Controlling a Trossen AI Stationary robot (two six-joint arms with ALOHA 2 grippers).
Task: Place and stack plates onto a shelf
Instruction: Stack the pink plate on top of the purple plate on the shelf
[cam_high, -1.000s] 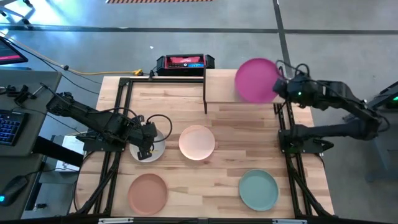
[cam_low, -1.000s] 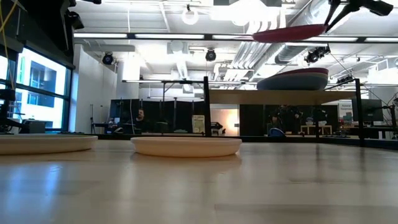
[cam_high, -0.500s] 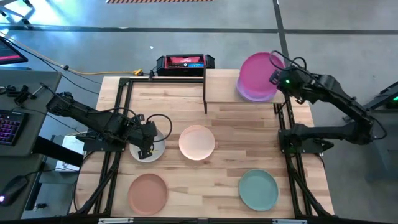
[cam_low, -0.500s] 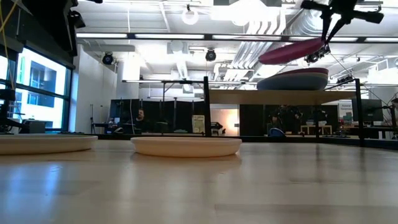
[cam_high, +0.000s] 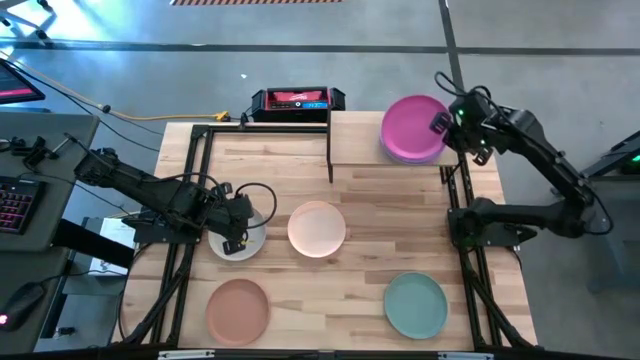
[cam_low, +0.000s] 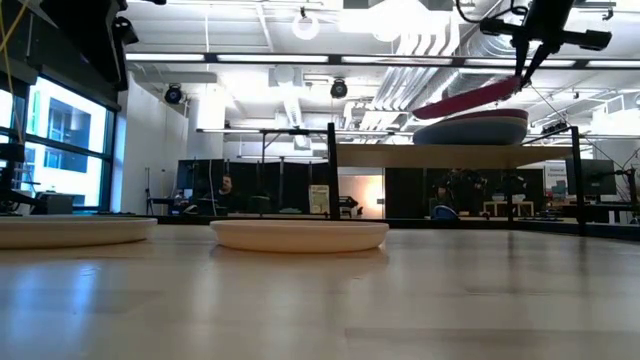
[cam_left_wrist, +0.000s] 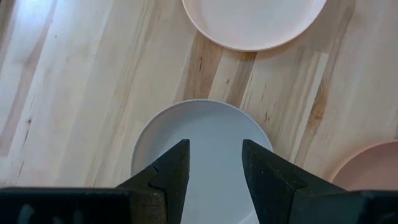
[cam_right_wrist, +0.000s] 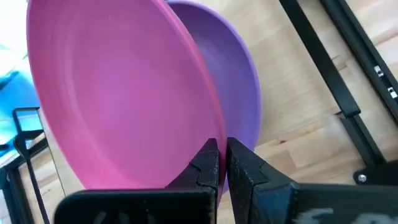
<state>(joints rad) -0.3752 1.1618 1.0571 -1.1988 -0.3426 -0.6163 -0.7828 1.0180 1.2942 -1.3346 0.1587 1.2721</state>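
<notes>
1. High view: your right claw (cam_high: 447, 127) is pinched on the rim of the magenta plate (cam_high: 412, 127), which sits over the purple plate (cam_high: 400, 153) on the shelf (cam_high: 355, 140) at the table's (cam_high: 340, 200) far right corner. Only a sliver of purple shows at the near edge.
2. High view, rest of the table: your left claw (cam_high: 236, 228) hangs over the cream plate (cam_high: 255, 235) at the left. The peach plate (cam_high: 317, 229) lies just beside it at centre, the terracotta plate (cam_high: 238, 308) is near the front left, and the teal green plate (cam_high: 416, 305) is near the front right. All four are apart from one another.
3. Low view: the magenta plate (cam_low: 470, 97) is tilted, its held edge higher, its low edge close over the stack on the shelf (cam_low: 460, 155). You cannot tell whether it touches.
4. Left wrist view: the fingers (cam_left_wrist: 171, 174) stand apart with nothing between them, above the cream plate (cam_left_wrist: 205, 130). The peach plate (cam_left_wrist: 255, 22) lies beyond.
5. Right wrist view: the fingers (cam_right_wrist: 208, 165) are clamped together on the magenta plate's (cam_right_wrist: 112, 93) rim. The purple plate (cam_right_wrist: 239, 99) lies right behind it on the wood.
</notes>
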